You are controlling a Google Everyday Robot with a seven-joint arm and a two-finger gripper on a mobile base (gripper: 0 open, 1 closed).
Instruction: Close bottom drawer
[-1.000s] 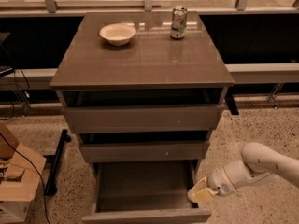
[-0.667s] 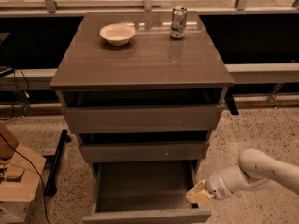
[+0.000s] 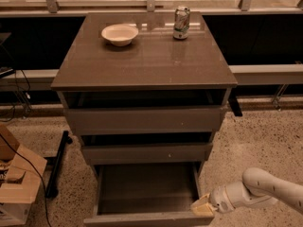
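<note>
Dropping a little over the last second, the gripper (image 3: 202,206) is now sitting in the lower right of the frame, right at the front right corner of the bottom drawer (image 3: 147,193). It is lower and closer to the drawer's front edge than it was a moment ago, while the drawer itself is not looking any further in. To my eye the white arm (image 3: 265,189) is lining up for the push and not yet pushing, so the closing is still all ahead. Whether the gripper is open or closed I am not able to tell from here, though it is not appearing to carry anything. The bottom drawer is lying at the bottom centre of the frame, pulled well out from under the middle drawer (image 3: 147,152). Its dark box interior is showing and its plain flat front is running along the lower edge — the lowest of the three in the grey-brown cabinet (image 3: 142,65).
</note>
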